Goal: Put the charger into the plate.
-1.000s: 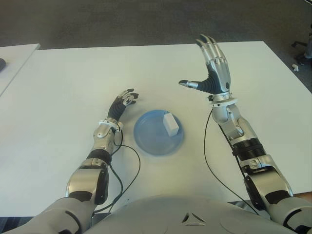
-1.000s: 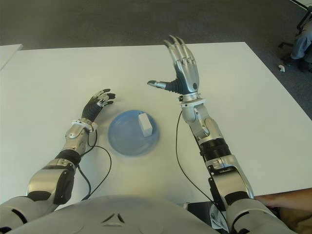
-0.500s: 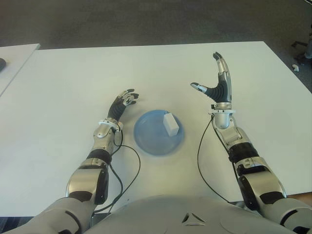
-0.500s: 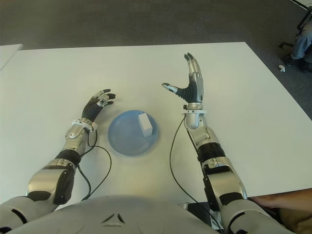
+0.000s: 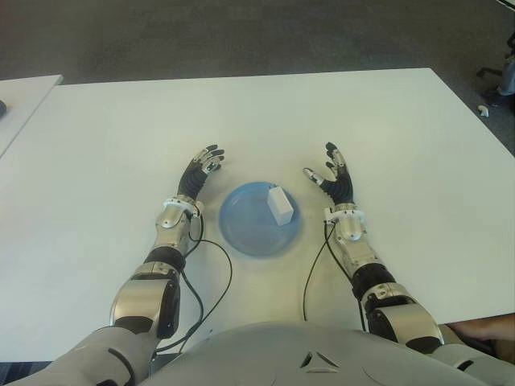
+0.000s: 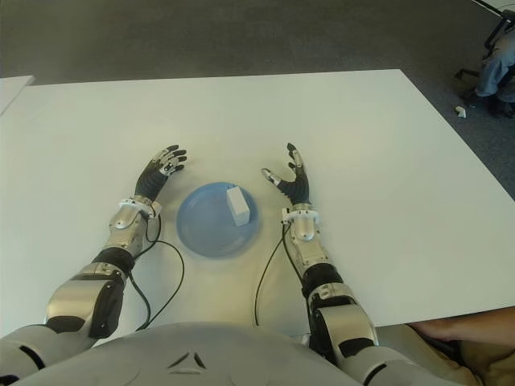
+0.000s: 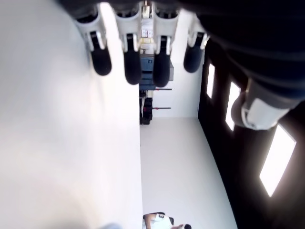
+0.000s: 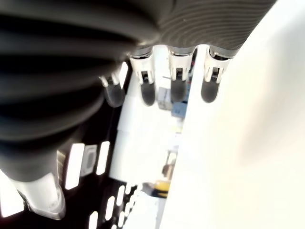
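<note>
White charger (image 5: 281, 205), one block, lying inside the blue plate (image 5: 241, 229), toward the plate's right-hand part, touching nothing of mine. Plate sits on the white tabletop (image 5: 105, 145), directly before me. My left hand (image 5: 199, 171): just left of the plate, fingers (image 7: 132, 67) spread apart, holding nothing. My right hand (image 5: 335, 178): just right of the plate, fingers (image 8: 147, 93) likewise apart and empty. Black cables (image 5: 211, 281) trail from both wrists, near side of the plate
</note>
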### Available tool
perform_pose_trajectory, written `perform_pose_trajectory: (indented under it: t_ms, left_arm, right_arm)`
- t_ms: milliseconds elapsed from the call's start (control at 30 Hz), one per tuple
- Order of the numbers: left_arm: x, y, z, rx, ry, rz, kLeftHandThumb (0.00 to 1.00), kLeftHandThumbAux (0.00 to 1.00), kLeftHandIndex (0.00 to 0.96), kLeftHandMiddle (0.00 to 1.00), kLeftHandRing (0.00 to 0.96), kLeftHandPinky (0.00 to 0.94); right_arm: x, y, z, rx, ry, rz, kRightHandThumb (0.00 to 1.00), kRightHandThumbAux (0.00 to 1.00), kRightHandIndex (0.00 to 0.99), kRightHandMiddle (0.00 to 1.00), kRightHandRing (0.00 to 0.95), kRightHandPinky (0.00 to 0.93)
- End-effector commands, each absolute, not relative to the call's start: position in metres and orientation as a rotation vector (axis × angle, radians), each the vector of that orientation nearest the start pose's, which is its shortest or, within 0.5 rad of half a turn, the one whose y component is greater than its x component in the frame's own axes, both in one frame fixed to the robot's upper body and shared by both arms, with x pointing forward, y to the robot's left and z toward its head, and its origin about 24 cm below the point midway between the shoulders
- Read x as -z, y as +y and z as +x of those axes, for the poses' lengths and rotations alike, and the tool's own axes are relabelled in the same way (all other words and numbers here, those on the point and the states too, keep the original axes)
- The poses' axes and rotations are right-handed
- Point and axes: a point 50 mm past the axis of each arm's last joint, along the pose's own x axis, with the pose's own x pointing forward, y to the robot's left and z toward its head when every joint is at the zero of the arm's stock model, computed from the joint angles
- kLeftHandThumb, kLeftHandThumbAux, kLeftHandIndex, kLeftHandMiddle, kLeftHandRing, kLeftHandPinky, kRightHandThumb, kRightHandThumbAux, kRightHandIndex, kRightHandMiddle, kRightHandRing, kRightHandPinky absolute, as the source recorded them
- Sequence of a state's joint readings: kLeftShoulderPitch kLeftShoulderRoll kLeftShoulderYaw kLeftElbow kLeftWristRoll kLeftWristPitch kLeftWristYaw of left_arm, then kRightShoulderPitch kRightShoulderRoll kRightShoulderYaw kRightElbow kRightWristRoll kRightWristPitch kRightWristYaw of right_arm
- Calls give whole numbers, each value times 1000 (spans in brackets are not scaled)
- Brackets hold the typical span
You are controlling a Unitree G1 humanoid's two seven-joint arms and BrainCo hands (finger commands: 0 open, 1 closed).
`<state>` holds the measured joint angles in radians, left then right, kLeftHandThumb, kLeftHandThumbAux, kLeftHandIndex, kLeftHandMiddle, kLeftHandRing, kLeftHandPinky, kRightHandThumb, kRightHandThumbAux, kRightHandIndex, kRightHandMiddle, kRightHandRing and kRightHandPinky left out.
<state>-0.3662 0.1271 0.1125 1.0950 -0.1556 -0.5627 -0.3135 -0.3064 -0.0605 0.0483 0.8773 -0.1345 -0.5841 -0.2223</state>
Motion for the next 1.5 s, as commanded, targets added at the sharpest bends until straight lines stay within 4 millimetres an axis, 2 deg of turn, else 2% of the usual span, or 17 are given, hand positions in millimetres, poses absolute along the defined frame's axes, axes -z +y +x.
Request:
perform_pose_trajectory:
  t_ms: [33,233,467,833,1500]
  left_arm:
    - [91,176,232,111,426,-99,0,501,69,75,70,56]
    - [88,175,232,68,381,-77,0,540,17,14,14,12]
    - [85,173,232,60,328,-75,4,580,1,1,1,0]
    - [82,174,232,61,294,-91,6,610,0,0,0,0]
    - [81,178,231,71,286,-55,0,597,0,0,0,0]
  right_arm:
    - [48,-138,267,6,134,-171,68,759,0,0,0,0]
    - [58,-129,259,-57,170,-230,28,802,0,0,0,0]
    - [61,-125,253,-106,174,-274,2,807,0,0,0,0]
    - [68,-125,247,-155,207,-327,0,742,0,0,0,0]
    - [79,-132,237,-167,263,-350,0,668,0,5,0,1]
